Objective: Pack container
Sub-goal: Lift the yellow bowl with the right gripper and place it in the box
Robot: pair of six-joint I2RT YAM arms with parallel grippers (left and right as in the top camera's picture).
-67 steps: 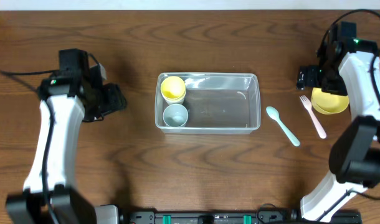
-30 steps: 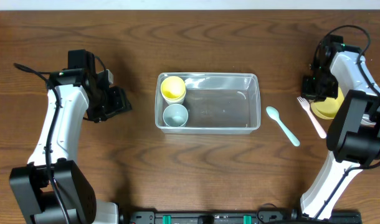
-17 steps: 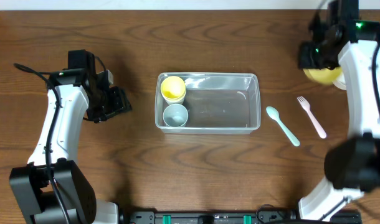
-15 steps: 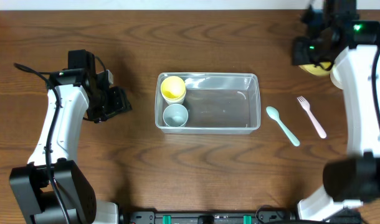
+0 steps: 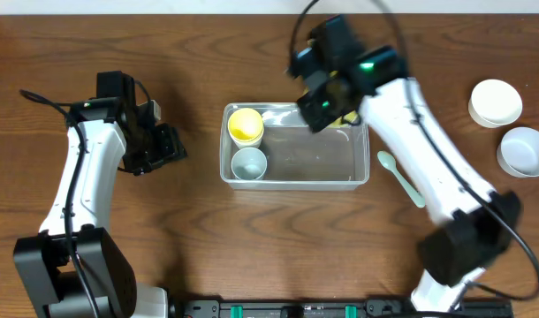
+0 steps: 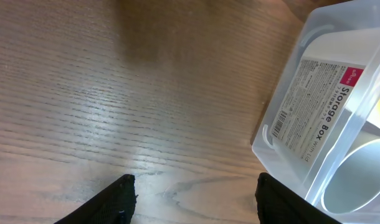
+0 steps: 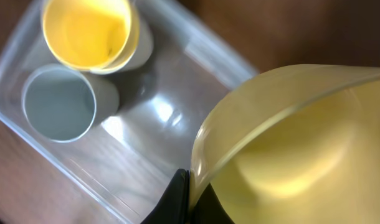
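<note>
The clear rectangular plastic container (image 6: 272, 148) fills the right side, seen from outside one rounded corner. A white printed label (image 6: 318, 102) reading "Storage Box" is stuck on its near wall. Through that wall, low down, shows a pale blue round cup (image 6: 364, 180). Left of the container lies brown wooden table (image 6: 115, 93). The left gripper (image 6: 196, 200) shows 2 black fingertips (image 6: 121, 198) spread wide, nothing between them, just beside the container's corner.
</note>
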